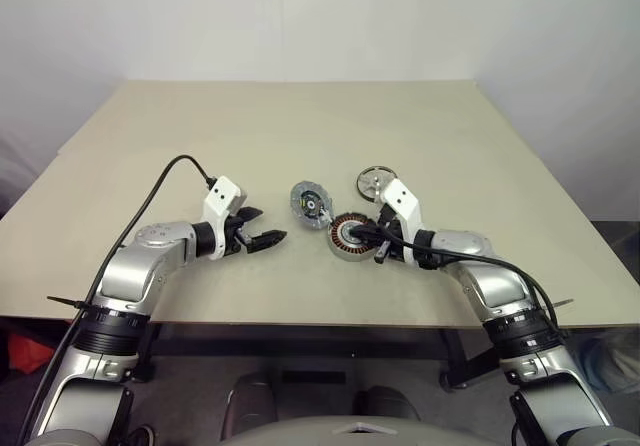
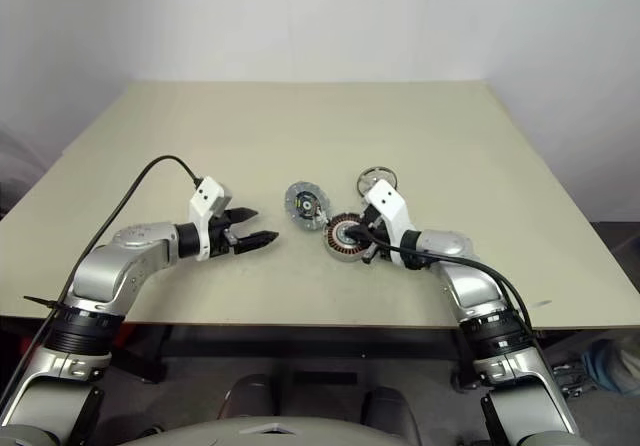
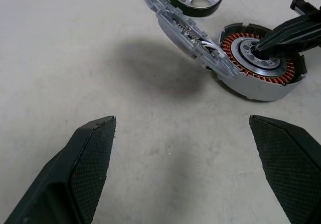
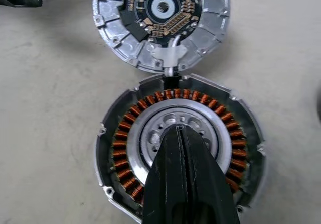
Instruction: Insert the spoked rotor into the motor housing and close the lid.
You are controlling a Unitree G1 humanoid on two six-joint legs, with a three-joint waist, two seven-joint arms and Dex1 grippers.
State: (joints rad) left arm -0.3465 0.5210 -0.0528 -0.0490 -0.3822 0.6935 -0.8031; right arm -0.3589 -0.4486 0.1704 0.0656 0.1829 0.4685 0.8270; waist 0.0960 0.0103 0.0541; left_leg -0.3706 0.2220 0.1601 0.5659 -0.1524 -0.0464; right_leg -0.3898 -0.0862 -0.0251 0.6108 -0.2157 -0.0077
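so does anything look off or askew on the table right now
One thing: the lid is not flat. It leans tilted against the motor housing, joined to it by a pale connector. The spoked rotor lies apart behind them, not yet inserted, while the shut right end effector rests its tip in the housing's centre.

**Layout of parts on the table, head view**

Motor housing [image 1: 349,238] lies right of frame centre on the table [image 1: 300,136]. The lid [image 1: 311,204] lies just upper left of it, touching; the spoked rotor [image 1: 376,180] lies just upper right, behind it.
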